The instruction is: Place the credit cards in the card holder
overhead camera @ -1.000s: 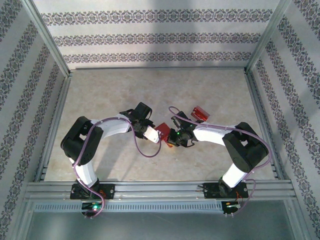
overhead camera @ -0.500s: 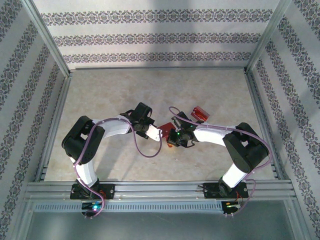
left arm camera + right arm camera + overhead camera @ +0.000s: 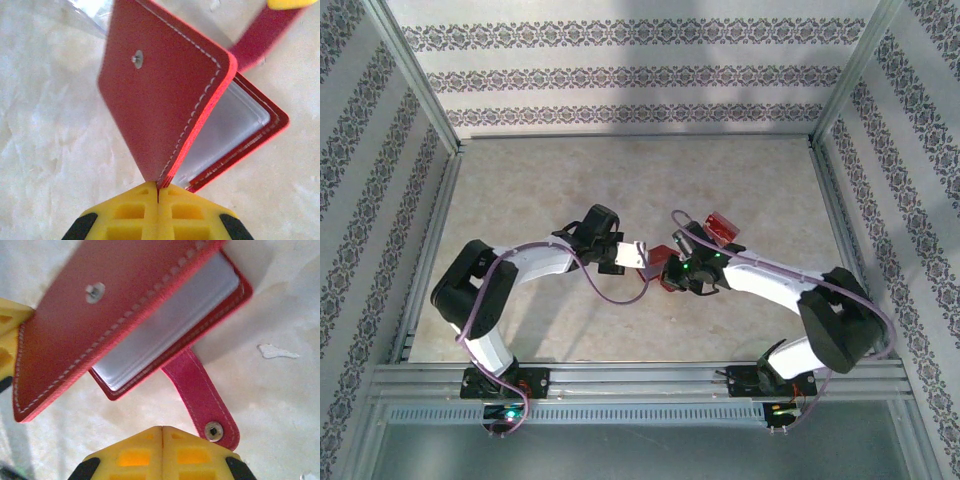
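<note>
Marbled beige table (image 3: pixel 540 190), ringed by patterned wallpaper (image 3: pixel 620 75) and an aluminium frame (image 3: pixel 620 378): my two arms meet near its centre over the card holder (image 3: pixel 165 95), a red wallet with pale stitching, held open.

My left gripper (image 3: pixel 157 189) is clamped on a corner of the lifted cover, whose outer face carries a small metal stud (image 3: pixel 137 59). My right gripper (image 3: pixel 162 432) is closed finger to finger. The clasp tab (image 3: pixel 200 395), with its snap, ends against one yellow finger, and I cannot tell whether it is pinched.

Greyish, glossy sleeves (image 3: pixel 165 325) show between the covers. From above, my wrists and a purple cable (image 3: pixel 610 290) hide part of the wallet.

Just beyond my right wrist lie the credit cards (image 3: pixel 722 228), a red shape too small to count. Clear plastic (image 3: pixel 92 7) glints at the upper edge of the left wrist view, cut off. A white fleck (image 3: pixel 277 351) marks the stone-like top.
</note>
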{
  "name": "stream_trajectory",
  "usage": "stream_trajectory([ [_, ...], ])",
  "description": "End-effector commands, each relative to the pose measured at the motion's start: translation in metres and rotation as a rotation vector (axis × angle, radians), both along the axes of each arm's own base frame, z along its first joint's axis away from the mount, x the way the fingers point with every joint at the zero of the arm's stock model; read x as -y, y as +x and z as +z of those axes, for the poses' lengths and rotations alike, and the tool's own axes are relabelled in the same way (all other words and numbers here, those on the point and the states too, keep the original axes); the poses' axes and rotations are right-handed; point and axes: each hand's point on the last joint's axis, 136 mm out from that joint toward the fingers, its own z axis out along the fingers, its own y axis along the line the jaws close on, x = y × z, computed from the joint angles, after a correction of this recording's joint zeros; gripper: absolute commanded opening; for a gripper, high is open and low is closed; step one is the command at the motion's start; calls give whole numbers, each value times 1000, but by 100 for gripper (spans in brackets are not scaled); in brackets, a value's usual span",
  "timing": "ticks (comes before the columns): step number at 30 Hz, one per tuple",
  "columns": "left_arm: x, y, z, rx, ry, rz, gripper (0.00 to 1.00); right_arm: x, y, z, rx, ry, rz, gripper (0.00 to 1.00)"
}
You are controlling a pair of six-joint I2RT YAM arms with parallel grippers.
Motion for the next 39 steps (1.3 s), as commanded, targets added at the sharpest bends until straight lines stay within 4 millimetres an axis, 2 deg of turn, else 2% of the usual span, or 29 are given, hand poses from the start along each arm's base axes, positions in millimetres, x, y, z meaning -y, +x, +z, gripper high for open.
stream_trajectory([
  [1,1,-5,15,-85,-109,90,0,15,0,1,1,-29,-56,0],
  [7,-3,-15,22,-160,-173,184,0,16,9,7,21,-27,-72,0],
  [14,4,-38,28,-315,-258,286,0,6,21,9,43,6,-79,0],
  [21,8,-60,7,-438,-286,350,0,-11,30,9,41,19,-48,0],
  [27,8,-76,-5,-544,-316,395,0,-24,33,-1,21,6,-16,0],
  [29,6,-80,-8,-555,-314,397,10,-32,34,-5,6,7,5,0],
  [31,4,-80,-7,-545,-308,403,31,-41,35,-10,-9,1,29,0],
  [33,1,-79,-3,-540,-303,422,44,-49,36,-13,-18,-4,47,0],
  [39,-12,-90,24,-584,-291,445,63,-74,40,-12,-26,-18,115,0],
])
